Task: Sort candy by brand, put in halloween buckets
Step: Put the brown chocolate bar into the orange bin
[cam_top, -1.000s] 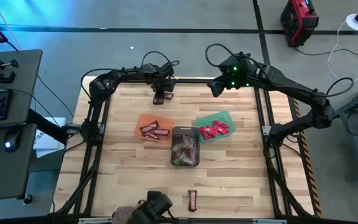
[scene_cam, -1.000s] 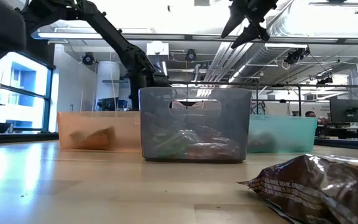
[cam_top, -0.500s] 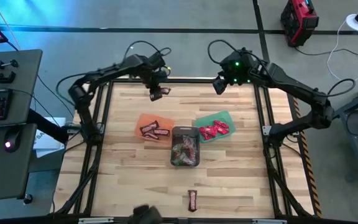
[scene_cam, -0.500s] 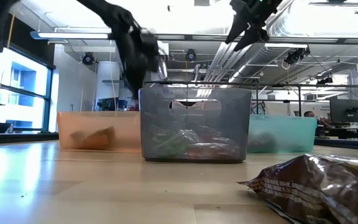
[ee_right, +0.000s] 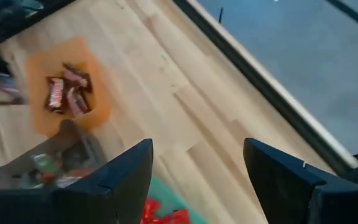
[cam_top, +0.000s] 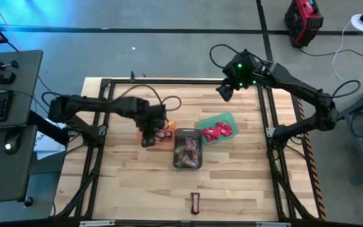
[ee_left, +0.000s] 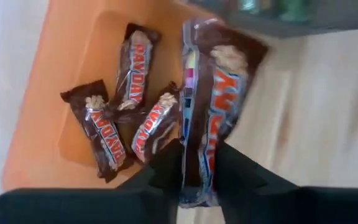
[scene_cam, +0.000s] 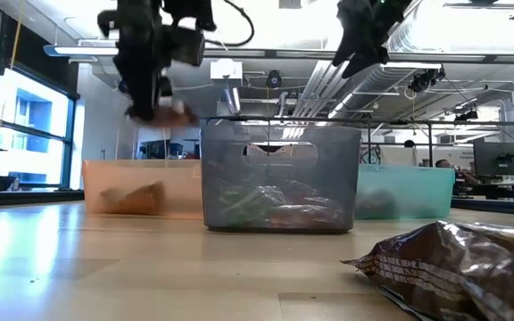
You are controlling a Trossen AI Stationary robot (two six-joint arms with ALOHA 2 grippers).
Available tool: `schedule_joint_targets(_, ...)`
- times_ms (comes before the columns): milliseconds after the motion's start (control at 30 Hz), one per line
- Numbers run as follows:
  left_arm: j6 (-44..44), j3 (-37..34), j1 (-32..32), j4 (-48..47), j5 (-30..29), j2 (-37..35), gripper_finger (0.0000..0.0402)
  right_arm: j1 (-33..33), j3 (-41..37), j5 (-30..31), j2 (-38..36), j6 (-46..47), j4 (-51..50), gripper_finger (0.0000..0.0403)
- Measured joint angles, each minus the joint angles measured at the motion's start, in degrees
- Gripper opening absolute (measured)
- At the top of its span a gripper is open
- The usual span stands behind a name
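Note:
My left gripper point(cam_top: 149, 137) hangs over the orange bucket point(ee_left: 45, 93), shut on a dark brown candy bar point(ee_left: 211, 112). Three like bars point(ee_left: 135, 71) lie on that bucket's floor. The grey bucket point(cam_top: 186, 150) stands to its right, holding mixed candy. The green bucket point(cam_top: 217, 129) holds red wrappers. In the low view the left gripper point(scene_cam: 145, 94) stands well above the orange bucket point(scene_cam: 136, 187). My right gripper point(cam_top: 225, 91) stays high near the far edge, its fingers point(ee_right: 126, 180) open with nothing between them. My left gripper pinches one end of the brown bar point(ee_left: 197, 177) between its two fingers point(ee_left: 166, 168), coming from above and pointing steeply down. The bar hangs below the fingers along their line, clear of everything, over the orange bucket's edge next to the grey bucket.
One more brown bar point(cam_top: 196, 202) lies on the table near the front edge, and it fills the low view's near right point(scene_cam: 453, 263). Black frame rails point(cam_top: 169, 81) run round the wooden table. Bare wood lies to the left and near the front.
My left gripper has lifted the brown bar off the table at the far edge. It has swung up and toward the near edge, and now hangs over the orange bucket with the bar below it.

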Motion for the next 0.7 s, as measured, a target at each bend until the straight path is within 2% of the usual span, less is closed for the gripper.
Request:
schedule_joint_targets(167, -3.4, -5.9, 1.3, 6.2, -5.2, 0.6, 0.0126, 3.7, 0.0, 0.0, 0.0, 6.0, -0.2, 0.0245)
schedule_joint_targets(333, -3.6, -8.4, 4.5, 8.6, -7.5, 0.1, 0.0180, 11.5, 0.0, 0.7, 0.0, 16.5, -0.3, 0.0245)
schedule_joint_targets(467, -5.0, -8.4, 4.5, 7.8, -7.1, -3.2, 0.0206, 21.7, 0.0, 4.7, 0.0, 29.6, -1.9, 0.0245)
schedule_joint_targets(600, -9.5, -10.7, 0.0, 9.4, -5.9, -10.8, 0.0211, 34.8, 0.0, 9.3, 1.0, 46.8, -6.5, 0.0245)
schedule_joint_targets(700, -14.9, -14.4, -4.1, 14.0, -6.0, -17.9, 0.0211, 45.8, 0.0, 12.8, 3.3, 60.1, -8.5, 0.0245)
